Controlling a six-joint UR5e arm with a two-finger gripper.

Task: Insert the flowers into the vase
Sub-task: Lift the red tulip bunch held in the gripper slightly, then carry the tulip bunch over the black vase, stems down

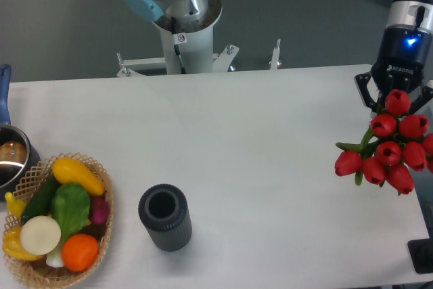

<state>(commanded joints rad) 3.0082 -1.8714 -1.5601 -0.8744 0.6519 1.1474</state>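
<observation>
Directly beneath claw (396,97), flowers (389,148)

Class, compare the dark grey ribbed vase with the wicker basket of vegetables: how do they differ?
The dark grey ribbed cylindrical vase is narrow, dark and tall-sided; the pale woven wicker basket is wide and shallow. The vase's round mouth looks empty; the basket is heaped with colourful vegetables. Both stand on the white table, open side up.

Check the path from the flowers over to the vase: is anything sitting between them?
Nothing visible does. The flowers hang at the gripper by the table's right edge; bare tabletop runs from there to the vase. The wicker basket and pot lie beyond the vase, further left.
</observation>
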